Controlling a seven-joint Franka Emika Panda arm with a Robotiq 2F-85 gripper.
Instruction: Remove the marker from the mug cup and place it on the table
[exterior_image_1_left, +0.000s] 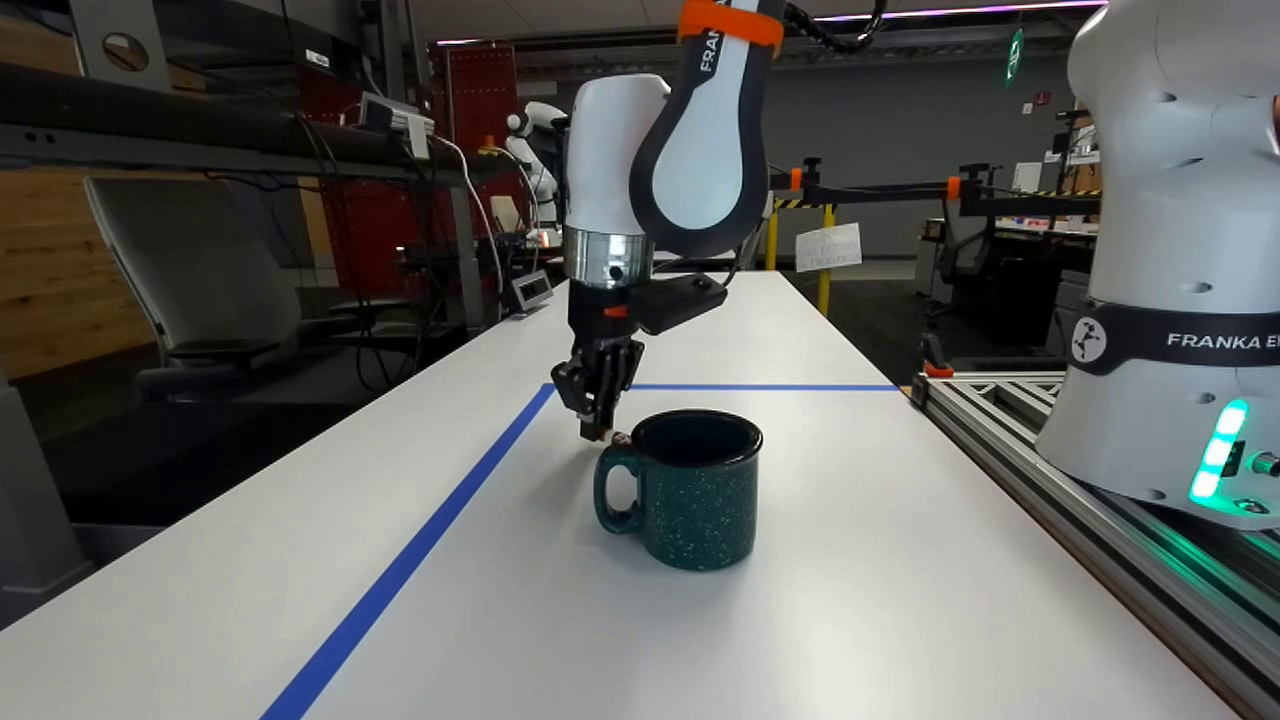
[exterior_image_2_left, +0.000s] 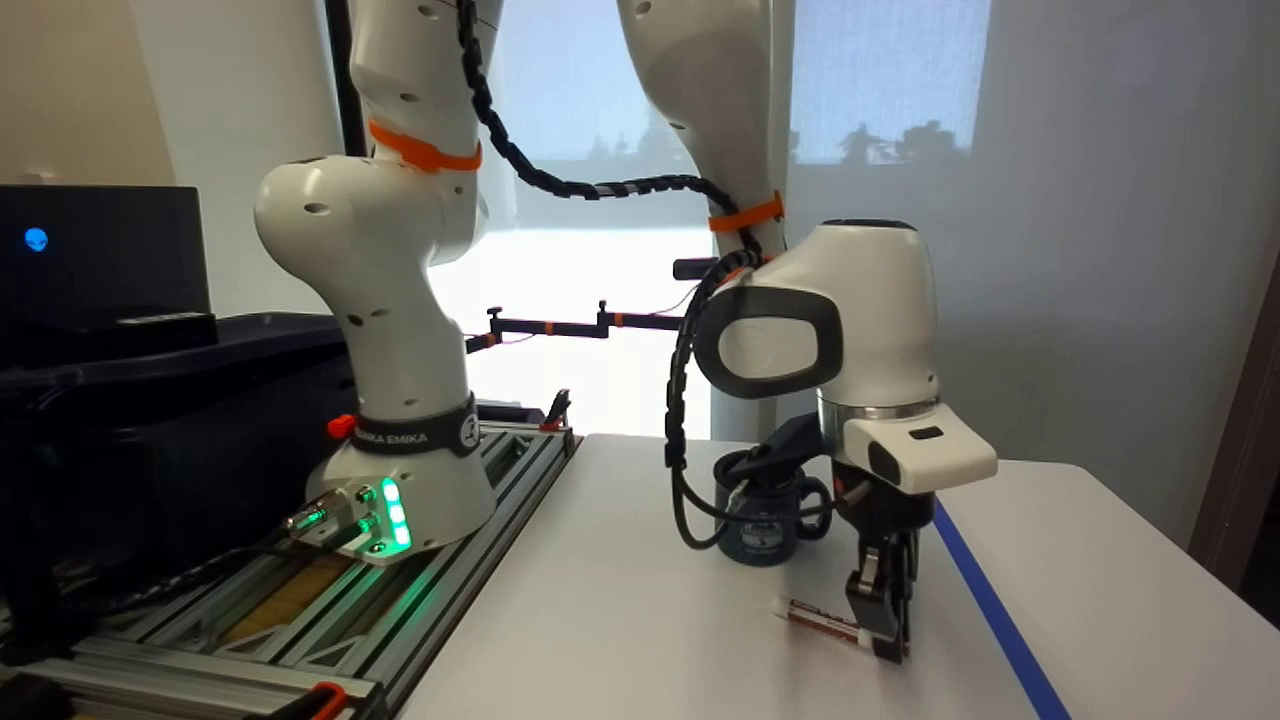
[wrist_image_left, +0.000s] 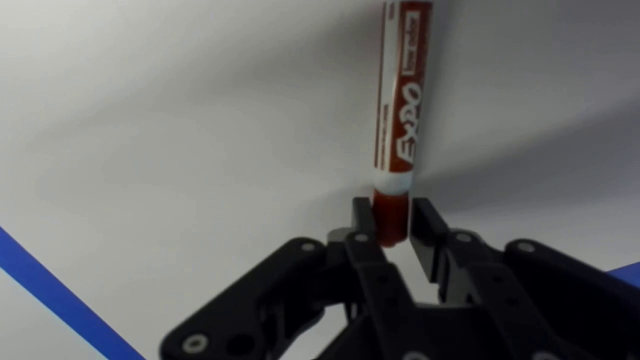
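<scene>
Marker (wrist_image_left: 402, 110), red end inside pincer (wrist_image_left: 391, 215)

Window (exterior_image_2_left: 590, 280) glares white; table (exterior_image_1_left: 850, 610) carries pale sheen; base light (exterior_image_1_left: 1218, 450) glows green; wrist view slightly soft, diffuse shadows flanking marker (wrist_image_left: 400, 120)

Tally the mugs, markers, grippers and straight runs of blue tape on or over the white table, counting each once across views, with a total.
Mug: 1
Marker: 1
Gripper: 1
Blue tape runs: 2
Total: 5
</scene>
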